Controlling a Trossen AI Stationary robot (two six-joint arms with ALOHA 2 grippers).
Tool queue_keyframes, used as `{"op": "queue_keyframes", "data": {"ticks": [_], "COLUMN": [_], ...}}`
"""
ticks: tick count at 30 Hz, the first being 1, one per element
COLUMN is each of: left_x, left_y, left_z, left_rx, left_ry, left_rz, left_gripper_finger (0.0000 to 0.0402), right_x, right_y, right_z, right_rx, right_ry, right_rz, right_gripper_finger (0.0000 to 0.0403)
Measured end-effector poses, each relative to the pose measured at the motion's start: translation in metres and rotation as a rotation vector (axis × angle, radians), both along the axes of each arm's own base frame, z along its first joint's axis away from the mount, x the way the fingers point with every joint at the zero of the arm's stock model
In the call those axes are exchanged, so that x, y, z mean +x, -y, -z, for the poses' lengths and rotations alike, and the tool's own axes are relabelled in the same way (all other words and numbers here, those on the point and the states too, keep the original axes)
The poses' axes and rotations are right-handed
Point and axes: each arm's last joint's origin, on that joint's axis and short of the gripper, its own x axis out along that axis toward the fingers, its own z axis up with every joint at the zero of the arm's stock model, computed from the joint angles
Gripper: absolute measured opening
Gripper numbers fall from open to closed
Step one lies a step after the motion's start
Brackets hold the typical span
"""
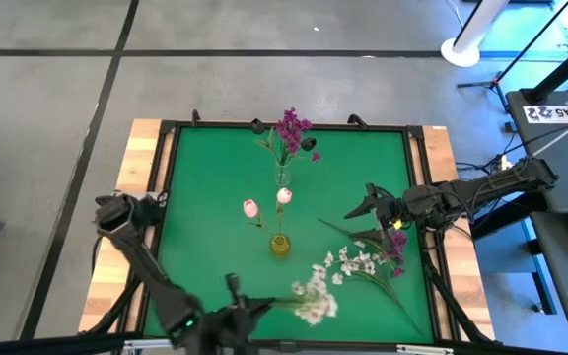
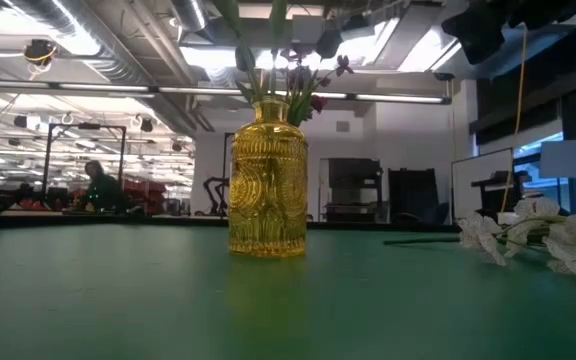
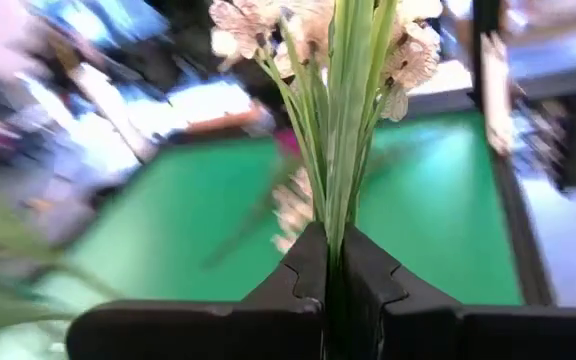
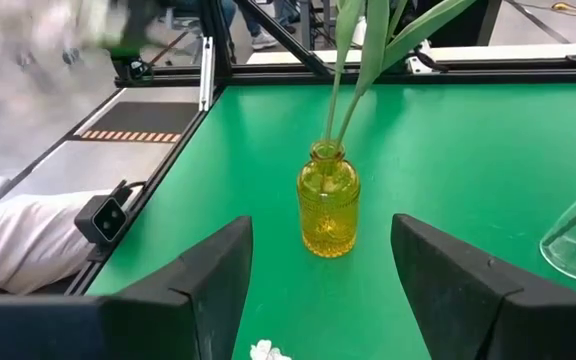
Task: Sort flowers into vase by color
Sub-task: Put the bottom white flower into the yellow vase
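A yellow glass vase (image 1: 280,245) (image 4: 328,210) (image 2: 268,180) stands mid-table with two pink tulips (image 1: 250,207) in it. Behind it a clear vase (image 1: 282,177) holds magenta clusters (image 1: 290,128). A white spray (image 1: 355,262) and a magenta stem (image 1: 394,247) lie flat on the table's right part. My left gripper (image 1: 249,308) (image 3: 333,265), at the near edge, is shut on another white spray (image 1: 316,301). My right gripper (image 1: 368,204) (image 4: 318,290) hangs open right of the yellow vase, touching nothing. My left gripper pinches the bundled green stems (image 3: 336,215) of the white spray between its two fingers. It comes level from the table's left, with the stems running on ahead between the fingers. The blossoms (image 3: 398,55) stick out past the fingers toward the table's right. They are clear of the table.
The green mat has a dark raised frame (image 1: 166,187) on a wooden table. There is bare mat left of the vases (image 1: 205,177) and on the far right (image 1: 373,158). A stand and desk gear (image 1: 560,128) are off the table's right side.
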Motion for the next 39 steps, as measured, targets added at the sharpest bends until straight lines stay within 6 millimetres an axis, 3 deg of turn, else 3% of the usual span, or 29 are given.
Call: {"op": "queue_keyframes", "data": {"ticks": [6,12,19,25,32,39], "left_x": [-0.032,-0.047,-0.049,-0.042,-0.026,-0.015], "left_y": [0.012,-0.003,-0.022,-0.02,-0.035,-0.068], "left_z": [0.006,0.027,0.065,0.092,0.088,0.071], "left_rx": [0.003,-0.181,-0.345,-0.47,-0.544,-0.35], "left_ry": [0.112,0.146,0.191,0.243,0.329,0.546], "left_rz": [-0.081,-0.136,-0.196,-0.112,0.242,0.299], "left_gripper_finger": [0.0003,0.0003,0.0003,0.0003,0.0003,0.0003], "right_x": [0.001,0.002,0.002,0.002,0.003,0.007], "right_y": [0.0,0.0,0.0,0.0,0.0,-0.001], "right_z": [-0.002,-0.005,-0.006,-0.005,-0.004,-0.001], "right_rx": [0.001,-0.009,-0.015,-0.016,-0.018,-0.024], "right_ry": [0.019,0.059,0.066,0.062,0.054,0.035], "right_rz": [0.015,0.011,0.011,0.01,0.01,0.01], "right_gripper_finger": [0.0238,0.0238,0.0238,0.0238,0.0238,0.0238]}}
